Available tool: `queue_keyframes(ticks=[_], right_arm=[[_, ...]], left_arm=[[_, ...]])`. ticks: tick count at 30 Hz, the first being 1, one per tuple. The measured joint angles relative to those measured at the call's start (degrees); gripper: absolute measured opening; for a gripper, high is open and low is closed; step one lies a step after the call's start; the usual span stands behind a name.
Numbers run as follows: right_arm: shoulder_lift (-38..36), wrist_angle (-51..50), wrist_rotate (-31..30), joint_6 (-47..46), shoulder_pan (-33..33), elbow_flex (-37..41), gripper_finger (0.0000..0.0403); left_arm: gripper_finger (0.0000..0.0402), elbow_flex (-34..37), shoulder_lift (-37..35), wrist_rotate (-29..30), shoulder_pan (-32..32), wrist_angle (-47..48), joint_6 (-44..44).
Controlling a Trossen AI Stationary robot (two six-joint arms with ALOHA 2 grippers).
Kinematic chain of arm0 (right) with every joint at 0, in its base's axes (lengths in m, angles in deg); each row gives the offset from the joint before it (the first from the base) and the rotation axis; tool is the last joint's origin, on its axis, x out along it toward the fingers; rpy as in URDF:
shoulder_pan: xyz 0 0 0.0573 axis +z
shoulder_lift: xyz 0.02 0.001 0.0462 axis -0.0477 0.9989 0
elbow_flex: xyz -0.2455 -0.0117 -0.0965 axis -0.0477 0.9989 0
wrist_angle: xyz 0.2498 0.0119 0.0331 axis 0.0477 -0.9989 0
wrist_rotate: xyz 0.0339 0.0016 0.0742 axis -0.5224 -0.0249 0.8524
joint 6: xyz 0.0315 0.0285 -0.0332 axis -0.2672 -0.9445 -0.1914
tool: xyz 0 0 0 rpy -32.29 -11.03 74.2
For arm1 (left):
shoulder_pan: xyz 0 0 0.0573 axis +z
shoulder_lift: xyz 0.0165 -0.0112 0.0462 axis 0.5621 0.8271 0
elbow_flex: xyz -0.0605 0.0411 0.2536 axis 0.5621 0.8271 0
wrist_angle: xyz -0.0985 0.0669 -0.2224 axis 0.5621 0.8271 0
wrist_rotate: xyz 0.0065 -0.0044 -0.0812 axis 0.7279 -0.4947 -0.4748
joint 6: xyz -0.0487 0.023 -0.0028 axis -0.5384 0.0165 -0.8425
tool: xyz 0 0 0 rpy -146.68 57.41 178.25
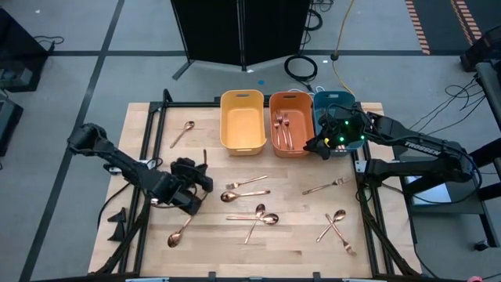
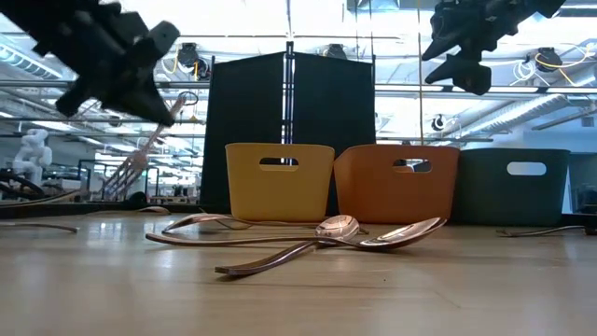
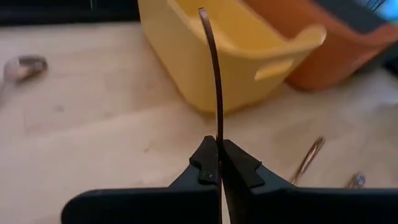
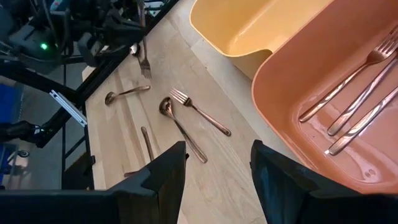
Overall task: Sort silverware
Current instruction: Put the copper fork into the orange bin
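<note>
- Copper fork [image 3: 216,74] pinched upright in left hand [image 3: 219,163], raised above worktop [image 1: 149,235], left of yellow bin [image 1: 242,119].
- More forks [image 1: 283,129] inside orange bin [image 1: 290,146], between yellow bin and teal bin [image 2: 522,187].
- Loose spoons [image 1: 262,219] and forks scattered mid-worktop.
- Right hand [image 4: 217,165] released, fingers apart, hovering at the orange and teal bins.
</note>
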Motion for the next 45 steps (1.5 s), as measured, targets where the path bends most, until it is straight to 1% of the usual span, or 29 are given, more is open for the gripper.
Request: queue_keyframes(ticks=[3, 5, 7, 10, 16, 18, 21, 23, 24, 26, 29, 32, 37, 40, 43, 45], right_arm=[[0.0, 0.6, -0.01, -0.8, -0.01, 0.0, 0.0169], [0.0, 1.6, 0.0, -1.25, -0.02, 0.0, 0.0169], [0.0, 2.21, -0.01, -1.39, 0.0, -0.02, 0.0169], [0.0, 3.43, -0.01, -1.42, -0.01, -0.02, 0.0169], [0.0, 5.83, -0.02, -2.88, -0.02, -0.02, 0.0169], [0.0, 6.12, -0.04, -2.91, 0.0, -0.02, 0.0169], [0.0, 7.34, -0.04, -2.91, 0.0, -0.02, 0.0169], [0.0, 7.77, -0.05, -3.85, 0.0, -0.02, 0.0169], [0.0, 8.14, -0.16, -4.79, -0.02, -0.02, 0.0169], [0.0, 8.61, -0.28, -5.83, -0.01, -0.02, 0.0169], [0.0, 8.61, -0.36, -7.3, 0.0, -0.02, 0.0169], [0.0, 8.63, -0.79, -8.8, -0.02, -0.02, 0.0169], [0.0, 8.69, -3.43, -13.13, -0.02, -0.02, 0.0169], [0.0, 10.43, -3.41, -15.42, -0.02, -0.02, 0.0169], [-0.66, 13.33, -3.32, -15.9, -0.8, -0.02, 0.0169], [-1.39, 14.84, -3.37, -16.62, -1.97, -0.02, 0.0169]], left_arm=[[0.0, -1.19, -3.36, 2.49, 1.22, 0.02, 6.41], [0.0, -2.79, -5.62, 3.41, 2.54, 0.05, 13.08], [0.0, -5.19, -7.57, 3.84, 4.29, -0.35, 21.89], [0.0, -8.66, -9.21, 3.97, 7.44, -3.82, 38.21], [0.0, -14.86, -9.5, 2.78, 14.14, -20.5, 78.64], [0.0, -16.44, -9.5, 2.05, 16.21, -26.08, 90.56], [0.0, -18.72, -9.5, 1.73, 19.33, -32.3, 103.82], [0.0, -19.44, -9.52, -0.01, 21.55, -36.77, 110.57], [0.0, -19.5, -9.54, -1.8, 22.69, -38.57, 113.11], [0.0, -19.5, -9.5, -7.33, 25.39, -40.4, 116.26], [0.0, -19.5, -8.43, -16.06, 30.33, -40.48, 117.05], [0.0, -19.5, -5.87, -24.06, 35.59, -40.28, 118.98], [0.0, -19.5, 1.42, -38.98, 44.1, -43.2, 130.79], [0.0, -19.41, 7.46, -48.2, 48.18, -50.76, 139.16], [0.0, -19.41, 14.24, -57.31, 50.23, -63.5, 148.87], [0.0, -19.41, 19.18, -61.44, 50.46, -73.34, 157.61]])
